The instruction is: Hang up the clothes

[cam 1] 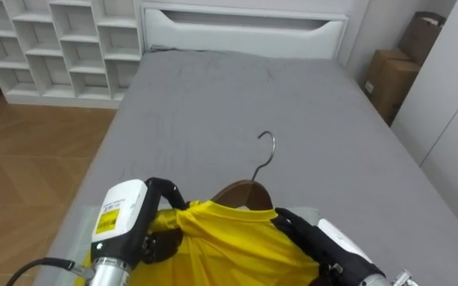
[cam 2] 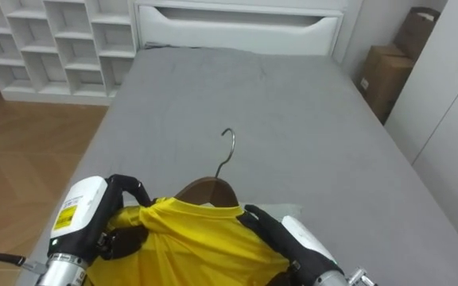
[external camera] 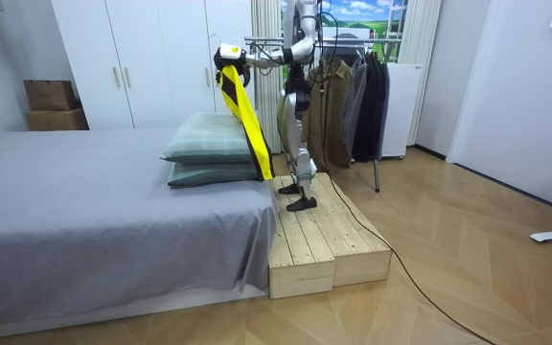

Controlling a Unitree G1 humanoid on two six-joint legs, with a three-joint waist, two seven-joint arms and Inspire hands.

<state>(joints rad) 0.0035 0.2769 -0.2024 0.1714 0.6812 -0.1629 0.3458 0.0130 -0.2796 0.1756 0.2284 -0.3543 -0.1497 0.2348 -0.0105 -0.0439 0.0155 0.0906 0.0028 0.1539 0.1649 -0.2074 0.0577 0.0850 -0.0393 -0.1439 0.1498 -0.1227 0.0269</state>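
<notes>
Left eye view. The yellow shirt (cam 1: 229,242) is at the bottom centre, held up between both hands above the near end of the grey bed (cam 1: 237,103). The left hand (cam 1: 159,242), at the lower left, has its dark fingers curled round the shirt's shoulder, with bunched cloth in its grip. The right hand (cam 1: 304,238), at the lower right, has its fingers bent over the opposite shoulder but not closed on the cloth. A brown wooden hanger (cam 1: 245,191) sits in the neck opening, and its metal hook (cam 1: 269,147) rises clear of the collar and points away from the robot. A white headboard (cam 1: 245,32) is at the far end of the bed, a white shelf unit (cam 1: 62,48) at the far left and cardboard boxes (cam 1: 392,75) at the far right.

Room view. The robot stands upright on a low wooden platform (external camera: 324,244) at the end of the bed, beside two stacked pillows (external camera: 209,149). Both arms reach forward at chest height. The shirt hangs from them as a long yellow strip, with its hem just beside the pillows. A clothes rack (external camera: 353,96) of dark garments stands close behind the robot, and a white wardrobe (external camera: 151,57) is along the wall.

Right eye view. The layout is the same. The left hand is clamped on one of the shirt's shoulders, the right hand is open over the other, and the hook is upright between them, over the bed.
</notes>
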